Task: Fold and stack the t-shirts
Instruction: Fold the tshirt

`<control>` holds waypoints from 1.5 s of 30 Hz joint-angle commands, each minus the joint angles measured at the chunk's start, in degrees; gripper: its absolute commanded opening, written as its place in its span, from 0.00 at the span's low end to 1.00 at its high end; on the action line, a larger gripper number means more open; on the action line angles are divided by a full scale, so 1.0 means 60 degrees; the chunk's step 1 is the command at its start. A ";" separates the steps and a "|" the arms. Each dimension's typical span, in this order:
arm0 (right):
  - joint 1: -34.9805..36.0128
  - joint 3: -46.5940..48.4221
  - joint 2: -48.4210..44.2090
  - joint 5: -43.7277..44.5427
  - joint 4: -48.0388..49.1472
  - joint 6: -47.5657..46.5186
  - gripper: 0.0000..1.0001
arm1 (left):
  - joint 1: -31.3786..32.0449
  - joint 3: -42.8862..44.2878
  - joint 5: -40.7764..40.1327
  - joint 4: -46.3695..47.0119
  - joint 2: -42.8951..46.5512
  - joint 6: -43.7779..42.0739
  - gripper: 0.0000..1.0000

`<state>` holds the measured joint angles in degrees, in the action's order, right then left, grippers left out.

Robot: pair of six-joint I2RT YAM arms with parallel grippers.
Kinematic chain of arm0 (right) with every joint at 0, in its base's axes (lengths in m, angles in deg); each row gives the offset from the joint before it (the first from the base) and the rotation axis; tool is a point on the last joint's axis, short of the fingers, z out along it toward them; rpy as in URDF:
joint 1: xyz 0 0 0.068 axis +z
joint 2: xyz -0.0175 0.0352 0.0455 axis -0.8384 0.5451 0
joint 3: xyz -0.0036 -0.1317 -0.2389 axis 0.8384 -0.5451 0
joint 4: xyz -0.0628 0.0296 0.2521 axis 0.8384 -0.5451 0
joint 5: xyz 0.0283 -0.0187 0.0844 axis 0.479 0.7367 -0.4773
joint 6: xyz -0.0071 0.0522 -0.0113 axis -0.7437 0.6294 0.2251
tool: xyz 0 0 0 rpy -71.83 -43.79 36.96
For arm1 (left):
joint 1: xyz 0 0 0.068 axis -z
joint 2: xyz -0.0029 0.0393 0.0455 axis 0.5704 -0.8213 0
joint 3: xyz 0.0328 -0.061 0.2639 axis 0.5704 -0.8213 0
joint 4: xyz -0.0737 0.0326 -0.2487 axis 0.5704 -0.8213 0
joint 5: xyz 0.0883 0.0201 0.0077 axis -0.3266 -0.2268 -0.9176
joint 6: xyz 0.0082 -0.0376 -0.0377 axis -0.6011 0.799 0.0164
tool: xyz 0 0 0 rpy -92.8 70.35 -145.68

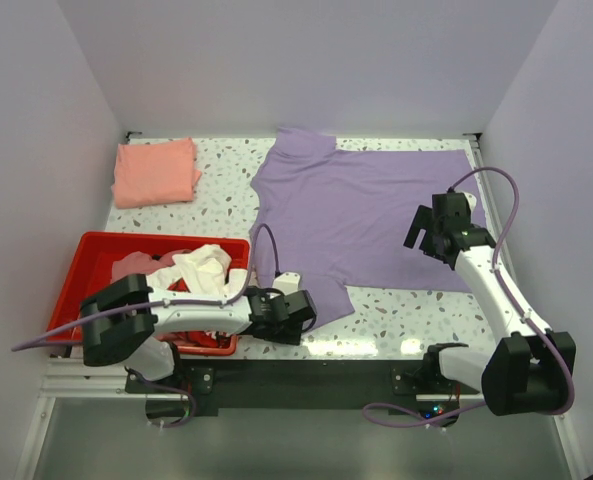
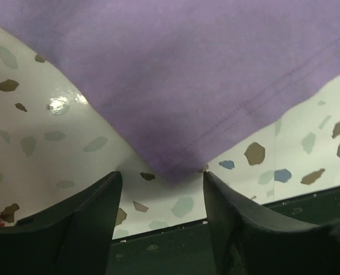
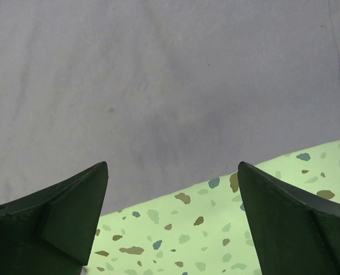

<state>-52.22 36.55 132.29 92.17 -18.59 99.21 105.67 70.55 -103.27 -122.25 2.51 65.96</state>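
Two white robot arms, the left arm (image 1: 191,315) and the right arm (image 1: 491,285), are jointed with chunky black housings (image 1: 521,370). A purple cable (image 1: 517,205) loops along each. The fingers (image 2: 83,223) are dark, matte wedges.

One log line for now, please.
left gripper: open, at lavender t-shirt near corner | right gripper: open, over its right side | salmon t-shirt: folded, far left | tray: more tees

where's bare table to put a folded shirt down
Bare terrazzo lies between the folded salmon shirt, the lavender shirt and the red tray; a narrow strip runs along the near edge below the lavender hem. The tray is partly full.
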 commanded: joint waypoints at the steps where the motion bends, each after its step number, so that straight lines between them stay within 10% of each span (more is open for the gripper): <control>1: -0.0001 0.0024 -0.0100 0.0049 0.0113 0.0086 0.99 | 0.0020 0.0397 -0.0455 -0.0308 -0.0450 0.0404 0.60; 15: -0.0001 -0.0049 -0.0129 0.0123 0.0143 0.0101 0.99 | 0.0474 0.0793 -0.0485 -0.0997 -0.1447 0.0595 0.27; 19: -0.0001 -0.0078 -0.0144 0.0225 0.0172 0.0130 0.99 | 0.0489 0.0983 -0.0805 -0.1363 -0.1637 0.0902 0.00; 27: -0.0761 -0.0342 -0.0158 -0.0181 0.0289 0.0584 0.99 | 0.0475 0.1188 -0.1597 -0.1407 -0.1155 0.0859 0.00; 36: -0.5459 -0.0386 0.0483 -0.1048 0.0201 0.0510 0.99 | 0.0241 0.1422 -0.2037 -0.0602 -0.0071 -0.0517 0.00; 45: -0.6725 -0.0356 0.1745 -0.1064 0.0596 0.0803 0.98 | -0.0038 0.1877 -0.2418 -0.0222 0.0793 -0.1484 0.00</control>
<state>-92.15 34.63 142.54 86.05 -17.67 102.18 106.07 79.30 -114.83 -126.69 4.13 60.45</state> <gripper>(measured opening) 0.982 0.017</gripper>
